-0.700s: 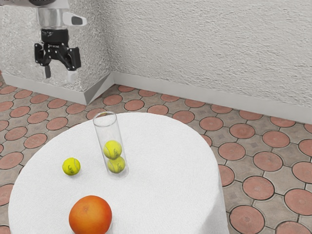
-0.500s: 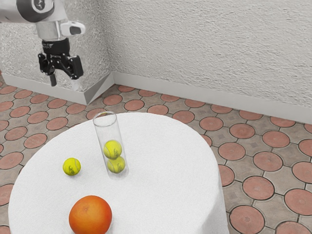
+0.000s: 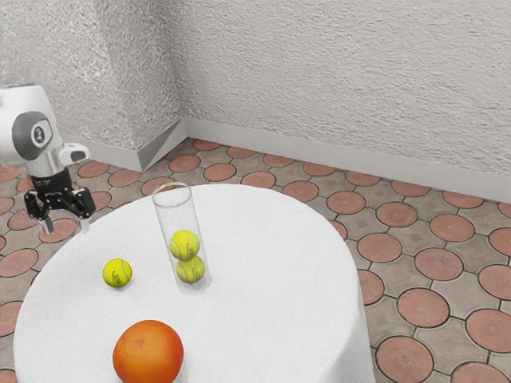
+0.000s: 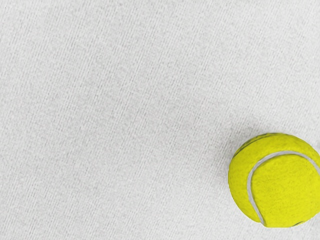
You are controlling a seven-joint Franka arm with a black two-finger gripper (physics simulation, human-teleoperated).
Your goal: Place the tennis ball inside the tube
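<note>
You are holding your black two-finger gripper (image 3: 66,227) open, its fingertips pointing down and standing well apart, at the exterior view's left, with the white-and-grey arm (image 3: 19,132) reaching in above it. Below the gripper and off toward the exterior view's right, the loose, round yellow-green tennis ball (image 3: 117,273) is resting on the round table with the white cloth (image 3: 271,311), apart from your fingertips. Your wrist view is showing a yellow ball with a pale, curving seam, sitting on the white woven cloth. Farther along, the clear, cylindrical tube (image 3: 177,215) is standing upright with its open rim facing up, near the loose ball but not touching it. Inside, an upper yellow tennis ball (image 3: 184,245) is sitting on a lower yellow tennis ball (image 3: 191,270). Nearer the exterior camera, a large, round orange fruit (image 3: 148,353) is lying on the cloth. Beyond the table, reddish round floor tiles (image 3: 424,307) are spreading toward a rough, whitish wall (image 3: 335,80).
</note>
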